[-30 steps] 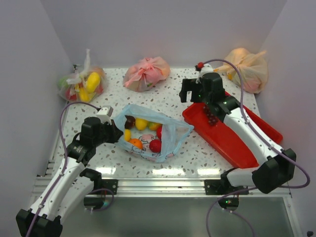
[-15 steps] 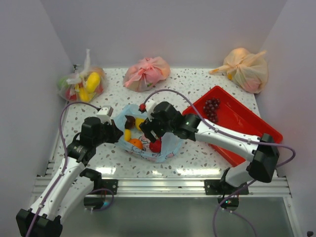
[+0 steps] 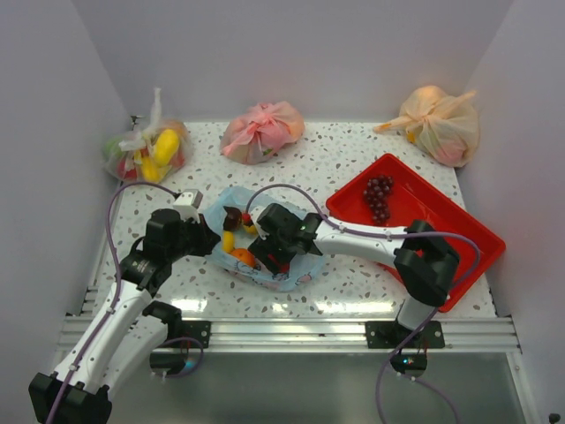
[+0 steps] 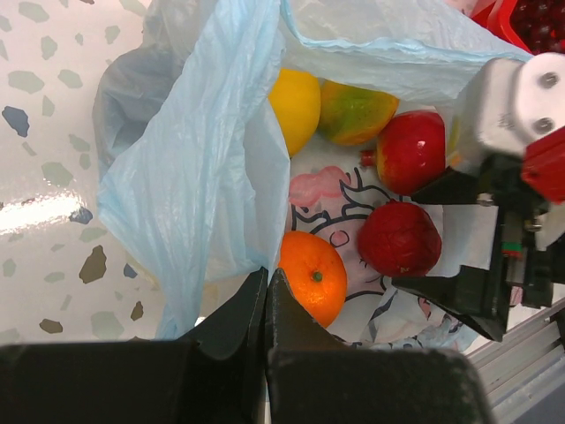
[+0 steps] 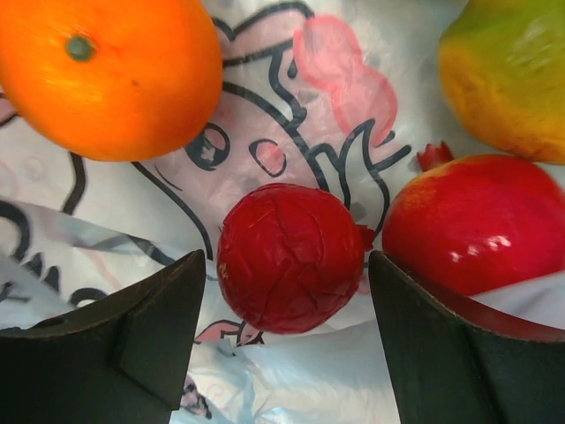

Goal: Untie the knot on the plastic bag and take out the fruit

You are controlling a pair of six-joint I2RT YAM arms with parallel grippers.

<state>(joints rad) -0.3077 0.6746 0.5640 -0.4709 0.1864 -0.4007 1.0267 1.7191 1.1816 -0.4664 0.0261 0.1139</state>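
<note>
Pinching the near-left rim of the light blue plastic bag [image 4: 194, 177] with the left gripper [image 4: 266, 296], fingers pressed together on the thin film and holding that wall of the bag up, so showing the mouth wide open near the middle of the speckled desk [image 3: 344, 168]. Reaching into that mouth from the right with the right gripper [image 5: 287, 291], fingers spread wide and standing on either side of a wrinkled dark red fruit [image 5: 290, 256], closing on it, with a gap showing at each side in the right wrist view. Leaving untouched, on the pink-and-dark cartoon print inside the bag, an orange [image 5: 110, 75] near the left gripper, a glossy pomegranate [image 5: 468, 221] just beside the wrinkled fruit, a yellow-green mango [image 4: 357, 112] beyond it, and a lemon [image 4: 294, 106] touching the mango against the held-up wall. Showing a dark grape bunch [image 3: 378, 196] lying in the far end of the red tray [image 3: 424, 212] at the right, well apart from the bag. Lining the far edge of the desk with a clear bag [image 3: 146, 150], a pink knotted bag [image 3: 262, 131] and an orange bag [image 3: 439, 119].
</note>
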